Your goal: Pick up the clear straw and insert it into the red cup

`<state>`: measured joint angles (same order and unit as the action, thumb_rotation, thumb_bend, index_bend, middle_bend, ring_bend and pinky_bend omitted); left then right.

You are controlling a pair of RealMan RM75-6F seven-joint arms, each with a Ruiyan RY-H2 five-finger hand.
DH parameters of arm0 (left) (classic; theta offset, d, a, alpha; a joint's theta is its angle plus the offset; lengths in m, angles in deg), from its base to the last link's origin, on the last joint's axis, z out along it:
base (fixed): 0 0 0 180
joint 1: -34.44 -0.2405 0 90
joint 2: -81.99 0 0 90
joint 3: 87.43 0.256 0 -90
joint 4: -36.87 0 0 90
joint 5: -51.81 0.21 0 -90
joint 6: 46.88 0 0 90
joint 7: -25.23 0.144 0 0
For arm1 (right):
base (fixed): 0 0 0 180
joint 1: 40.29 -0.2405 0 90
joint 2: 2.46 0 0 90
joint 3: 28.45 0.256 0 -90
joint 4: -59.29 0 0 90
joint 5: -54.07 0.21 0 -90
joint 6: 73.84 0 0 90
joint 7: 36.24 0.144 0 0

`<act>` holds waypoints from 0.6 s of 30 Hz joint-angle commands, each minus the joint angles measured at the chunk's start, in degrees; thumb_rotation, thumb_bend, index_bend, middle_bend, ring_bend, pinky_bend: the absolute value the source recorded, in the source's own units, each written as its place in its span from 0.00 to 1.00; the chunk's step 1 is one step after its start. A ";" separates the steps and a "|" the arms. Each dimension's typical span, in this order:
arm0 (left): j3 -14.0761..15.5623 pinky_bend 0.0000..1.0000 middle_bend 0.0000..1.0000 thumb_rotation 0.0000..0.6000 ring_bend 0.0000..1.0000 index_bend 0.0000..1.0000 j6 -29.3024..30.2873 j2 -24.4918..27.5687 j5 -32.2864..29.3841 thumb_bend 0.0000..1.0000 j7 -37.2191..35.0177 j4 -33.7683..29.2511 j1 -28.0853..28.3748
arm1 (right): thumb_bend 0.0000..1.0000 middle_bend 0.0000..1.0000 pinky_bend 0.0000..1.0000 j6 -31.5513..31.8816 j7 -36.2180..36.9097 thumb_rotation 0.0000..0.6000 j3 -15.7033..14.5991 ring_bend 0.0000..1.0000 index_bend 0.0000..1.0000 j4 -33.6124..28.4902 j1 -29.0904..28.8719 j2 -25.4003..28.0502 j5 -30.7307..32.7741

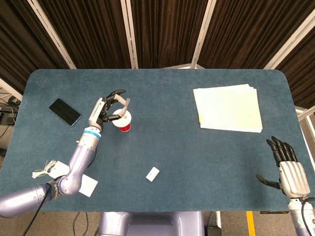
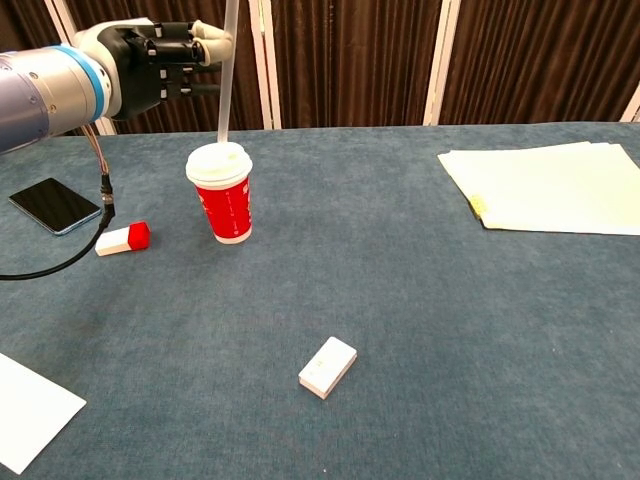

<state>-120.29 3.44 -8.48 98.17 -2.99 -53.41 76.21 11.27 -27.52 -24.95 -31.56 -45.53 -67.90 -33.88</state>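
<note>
Straw (image 2: pixel 227 75) stands upright above the cup (image 2: pixel 220 193), pinched in the fingertips (image 2: pixel 205 32) of the left hand (image 2: pixel 150 60); we see its lower end right at the white lid (image 2: pixel 219 160), but we cannot tell whether the tip has gone through the lid or only touches it. Cup itself is red, standing upright on the blue table (image 2: pixel 450 330), untouched by the hand as far as we can see. From the head view we get the same: left hand (image 1: pixel 105 109) hovering just beside and over the cup (image 1: pixel 123 121), fingers curled round the straw (image 1: pixel 126 104). Right hand (image 1: pixel 289 169) is well apart from the cup, off the table's near right corner, holding nothing, fingers straight and thumb out to the side; we only see it in the head view. Left of the cup we note a small white block with a red end (image 2: pixel 124 238), and further left a dark phone (image 2: pixel 54 204) lying flat. Nearer the camera than the cup, a little white box (image 2: pixel 327 366) lies on the cloth. Well right of the cup sits a stack of pale yellow paper (image 2: pixel 560 185). Near left of the cup, at the table edge, a white paper corner (image 2: pixel 30 410) shows.
</note>
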 commanded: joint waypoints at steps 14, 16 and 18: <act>0.65 0.13 0.17 1.00 0.08 0.58 -1.49 -1.44 -0.14 0.44 -1.06 2.72 0.96 | 0.12 0.00 0.00 -0.07 0.39 1.00 0.02 0.00 0.00 0.02 -0.03 0.09 0.03; 0.78 0.13 0.17 1.00 0.08 0.58 -1.60 -1.53 -0.23 0.44 -1.21 3.10 0.89 | 0.12 0.00 0.00 -0.04 0.34 1.00 0.02 0.00 0.00 0.02 -0.03 0.09 0.02; 0.99 0.13 0.17 1.00 0.08 0.58 -1.91 -1.63 -0.56 0.44 -1.34 3.68 0.82 | 0.12 0.00 0.00 0.02 0.29 1.00 0.04 0.00 0.00 0.01 -0.01 0.05 0.02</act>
<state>-119.41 1.68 -10.05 97.77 -4.25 -49.94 77.07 11.29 -27.24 -24.92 -31.55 -45.54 -67.85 -33.86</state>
